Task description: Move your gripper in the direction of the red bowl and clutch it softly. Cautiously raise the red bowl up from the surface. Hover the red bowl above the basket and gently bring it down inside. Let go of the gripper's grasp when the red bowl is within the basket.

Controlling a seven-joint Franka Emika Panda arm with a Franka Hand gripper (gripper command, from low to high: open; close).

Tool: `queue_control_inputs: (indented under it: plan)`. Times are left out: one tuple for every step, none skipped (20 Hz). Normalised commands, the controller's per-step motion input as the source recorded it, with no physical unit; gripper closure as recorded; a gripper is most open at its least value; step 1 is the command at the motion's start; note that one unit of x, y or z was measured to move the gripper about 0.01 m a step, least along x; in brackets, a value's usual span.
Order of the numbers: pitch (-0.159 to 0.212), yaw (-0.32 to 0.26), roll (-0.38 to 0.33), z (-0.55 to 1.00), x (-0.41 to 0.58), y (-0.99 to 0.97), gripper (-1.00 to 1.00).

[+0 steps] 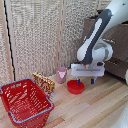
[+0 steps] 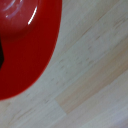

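In the exterior view the red bowl point(image 1: 76, 87) sits on the wooden surface, just right of a pinkish cup. My gripper point(image 1: 85, 80) hangs low right above it, open, its blue-tipped fingers spread. One finger point(image 1: 78, 81) is at the bowl's far rim and the other is off to the exterior view's right of the bowl. The wrist view shows the glossy red bowl point(image 2: 25, 45) very close, with a dark finger point(image 2: 1, 54) at the picture's edge. The red wire basket point(image 1: 25, 102) with a light blue rim stands at the exterior view's left, near the front.
A pinkish cup point(image 1: 61, 74) and a red-yellow box point(image 1: 44, 82) stand between the bowl and the basket, near a wicker screen point(image 1: 40, 35). A dark cabinet point(image 1: 117, 45) is behind the arm.
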Motion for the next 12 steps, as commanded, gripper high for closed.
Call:
queue_control_inputs:
  plan:
    - [-0.069,0.0,0.014,-0.48,-0.166,-0.14,-1.0]
    - [-0.076,0.0,0.011,-0.46,-0.154,-0.13,-1.0]
    - [-0.072,0.0,0.001,-0.43,-0.151,-0.09,-1.0]
    - [-0.06,0.0,0.0,-0.4,-0.149,0.0,-1.0]
    - [-0.046,0.0,-0.01,-0.35,-0.14,0.0,1.0]
    - [-0.02,0.0,-0.035,-0.31,-0.126,0.0,1.0]
    - [0.0,0.0,-0.039,-0.25,-0.151,0.01,1.0]
    - [0.0,0.015,-0.028,-0.2,-0.14,0.02,1.0]
    - [0.0,0.017,-0.024,-0.13,-0.126,0.04,1.0]
    - [0.0,0.01,-0.02,-0.09,-0.1,0.03,1.0]
    - [0.003,0.007,-0.023,-0.08,-0.089,0.03,1.0]
    - [0.002,0.004,-0.016,-0.08,-0.091,0.01,1.0]
